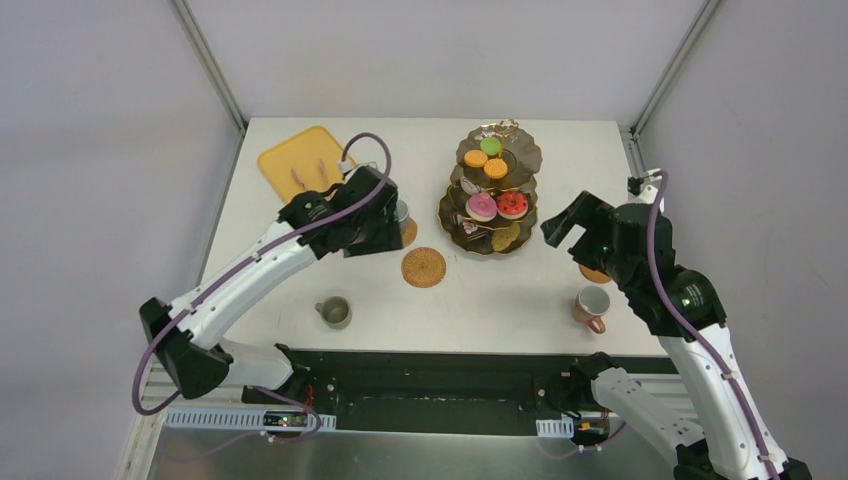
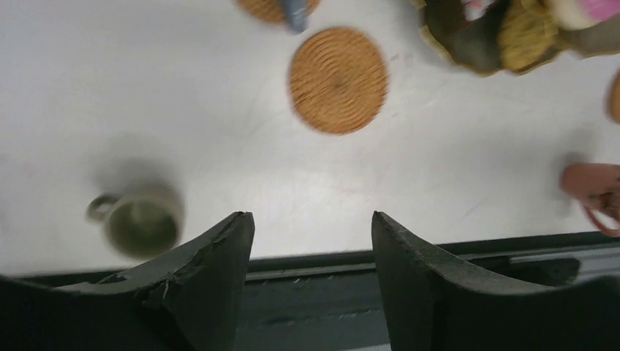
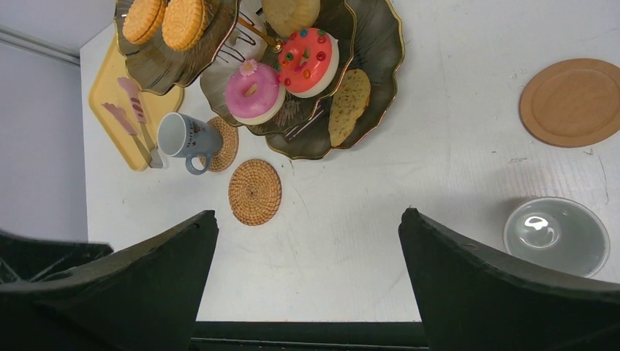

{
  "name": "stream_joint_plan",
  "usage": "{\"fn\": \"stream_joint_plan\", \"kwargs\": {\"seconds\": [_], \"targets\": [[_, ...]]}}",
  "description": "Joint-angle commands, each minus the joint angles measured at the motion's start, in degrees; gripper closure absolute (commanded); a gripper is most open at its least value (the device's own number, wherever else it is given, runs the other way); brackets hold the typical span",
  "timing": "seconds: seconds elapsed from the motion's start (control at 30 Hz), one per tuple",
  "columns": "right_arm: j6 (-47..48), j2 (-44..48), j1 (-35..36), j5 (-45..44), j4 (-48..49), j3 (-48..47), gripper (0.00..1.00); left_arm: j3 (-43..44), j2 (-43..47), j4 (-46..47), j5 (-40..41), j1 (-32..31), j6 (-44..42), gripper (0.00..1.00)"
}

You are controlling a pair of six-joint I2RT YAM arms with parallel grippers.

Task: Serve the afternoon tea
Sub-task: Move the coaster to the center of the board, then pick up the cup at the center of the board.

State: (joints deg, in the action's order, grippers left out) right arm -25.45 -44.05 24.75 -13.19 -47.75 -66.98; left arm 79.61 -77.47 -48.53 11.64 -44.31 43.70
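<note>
White table, grey walls; right wrist view shows pink mug's grey inside beside spread right gripper; left gripper also spread, empty.

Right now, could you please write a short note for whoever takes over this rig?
Left gripper open, empty. Right gripper open, empty.
Three-tier stand is loaded with doughnuts and macarons.
Done: grey-blue mug sits on a woven coaster.
Left to do: olive mug and pink mug stand on the bare table. The second woven coaster and smooth brown coaster hold nothing.
</note>
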Motion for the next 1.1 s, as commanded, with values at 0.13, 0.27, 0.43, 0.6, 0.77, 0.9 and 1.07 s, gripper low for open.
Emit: {"fn": "stream_joint_plan", "kwargs": {"seconds": [0.13,0.27,0.43,0.6,0.77,0.9,1.07], "targets": [[-1.37,0.77,0.22,2.63,4.84,2.78,0.01,-10.75,7.32,-24.32,3.76,1.00,15.87,0.40],[-1.25,0.66,0.24,3.58,5.03,2.57,0.01,-17.49,8.30,-16.88,4.64,3.36,18.40,0.50],[-0.33,0.51,0.22,3.19,3.91,0.89,0.01,-23.19,6.67,-9.84,5.06,6.70,16.88,0.52],[-0.48,1.30,0.28,2.68,2.72,0.17,0.01,-28.14,6.47,-3.46,4.99,7.58,14.20,0.63],[-0.65,2.17,0.27,2.42,1.34,-0.34,0.01,-31.54,4.66,0.86,4.91,7.75,12.93,0.64],[-0.64,3.00,0.25,1.61,0.51,-0.54,0.01,-33.00,3.29,1.80,6.26,7.75,12.28,0.79],[-0.91,3.48,0.28,1.61,-0.36,-0.52,0.01,-29.90,3.12,0.63,7.40,6.83,9.41,1.00]]}}
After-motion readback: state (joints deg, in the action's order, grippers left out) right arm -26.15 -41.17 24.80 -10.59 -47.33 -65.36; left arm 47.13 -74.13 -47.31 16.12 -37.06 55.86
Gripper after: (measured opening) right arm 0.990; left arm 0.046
